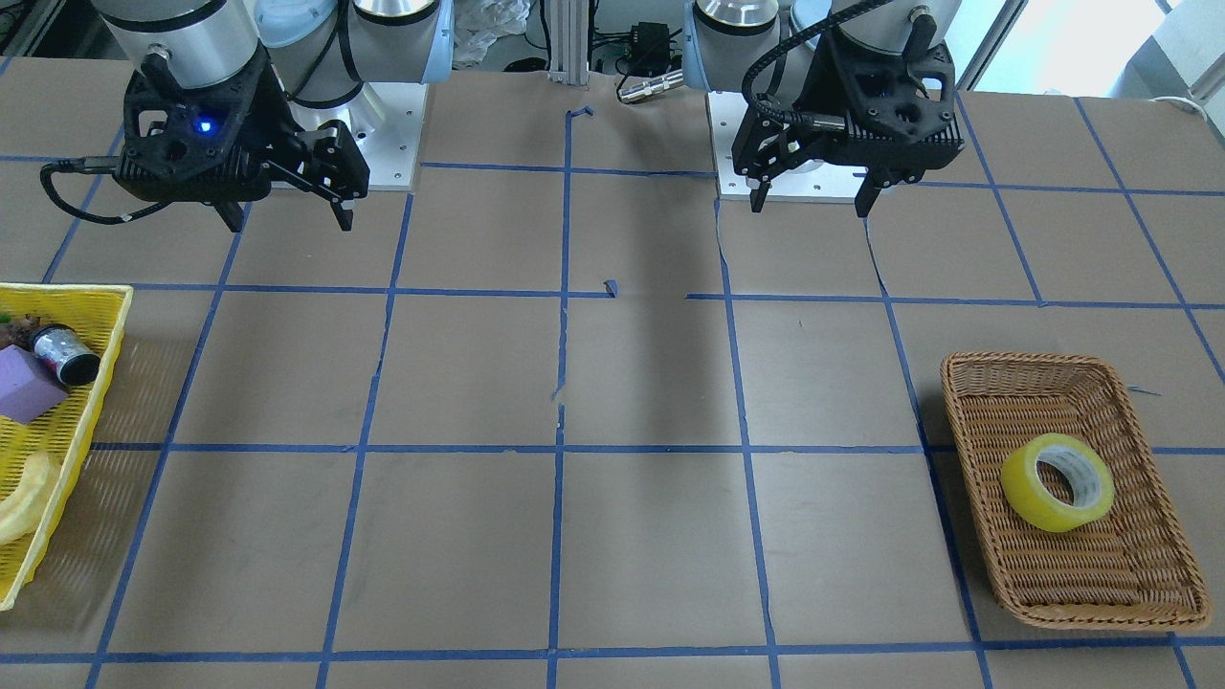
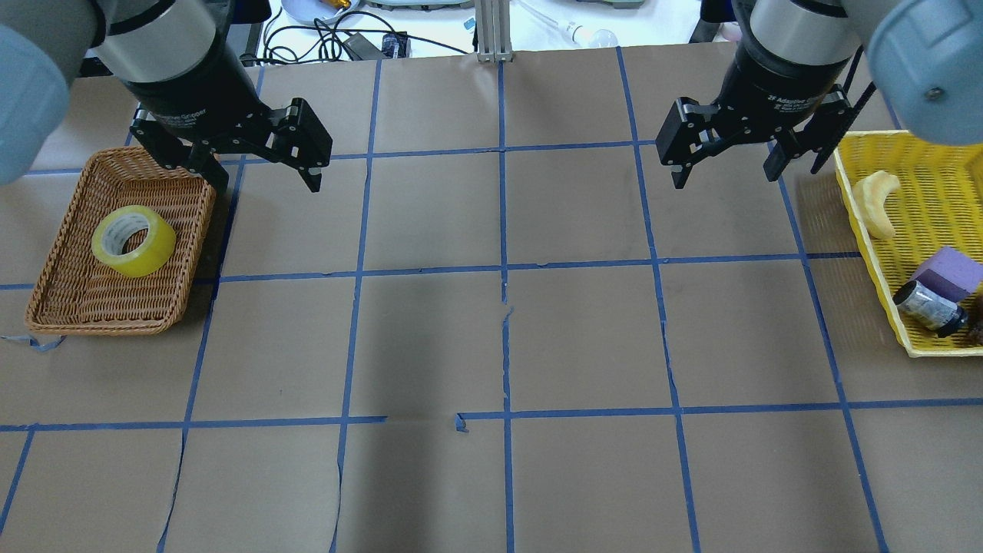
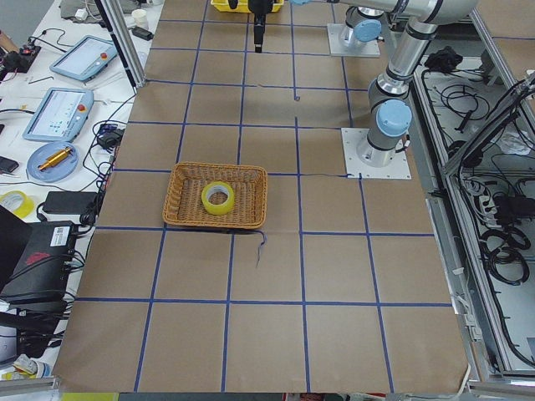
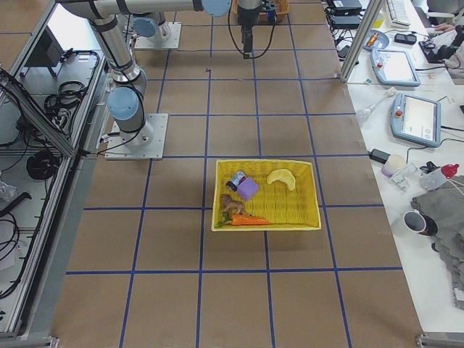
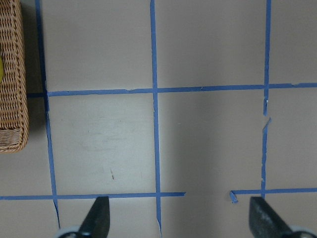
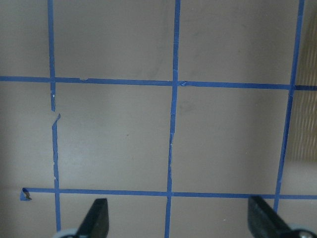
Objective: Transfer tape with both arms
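Jaws wide apart on left gripper (image 2: 266, 181), nothing between them, right gripper (image 2: 724, 178) equally spread (also empty), both hanging above table (image 2: 491, 346), tape (image 2: 134, 240) tilted inside wicker basket (image 2: 100, 326) beside left gripper, yellow basket (image 2: 866, 234) far right.

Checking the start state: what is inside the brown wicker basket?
Only the tape lies in the wicker basket, on its woven floor; nothing else shows there. The floor beneath the roll is hidden.

Translucent yellow tape (image 2: 146, 257), brown woven wicker basket (image 2: 100, 301), tan table (image 2: 576, 338) with blue grid lines (image 2: 502, 215), yellow mesh basket (image 2: 944, 177)
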`<state>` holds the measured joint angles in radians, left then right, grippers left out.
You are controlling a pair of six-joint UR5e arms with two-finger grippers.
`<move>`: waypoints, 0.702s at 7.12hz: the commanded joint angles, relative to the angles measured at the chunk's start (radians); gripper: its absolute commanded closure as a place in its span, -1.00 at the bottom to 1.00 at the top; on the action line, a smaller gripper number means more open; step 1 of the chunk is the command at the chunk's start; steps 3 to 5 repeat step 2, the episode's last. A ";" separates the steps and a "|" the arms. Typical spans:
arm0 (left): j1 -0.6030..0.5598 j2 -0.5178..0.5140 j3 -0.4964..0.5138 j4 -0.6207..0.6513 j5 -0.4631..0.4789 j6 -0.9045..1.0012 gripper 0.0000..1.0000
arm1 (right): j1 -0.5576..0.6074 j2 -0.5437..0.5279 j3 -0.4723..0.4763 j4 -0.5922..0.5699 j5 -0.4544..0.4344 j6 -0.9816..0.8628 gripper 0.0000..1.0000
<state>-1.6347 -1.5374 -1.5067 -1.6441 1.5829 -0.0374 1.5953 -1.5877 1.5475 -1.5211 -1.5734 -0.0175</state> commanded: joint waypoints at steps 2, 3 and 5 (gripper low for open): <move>0.002 0.002 0.000 -0.002 0.000 0.001 -1.00 | 0.000 0.000 -0.001 -0.001 -0.003 0.002 -1.00; 0.002 0.002 0.000 -0.002 0.000 0.001 -1.00 | 0.000 0.000 -0.001 -0.001 -0.003 0.002 -1.00; 0.002 0.002 0.000 -0.002 0.000 0.001 -1.00 | 0.000 0.000 -0.001 -0.001 -0.003 0.002 -1.00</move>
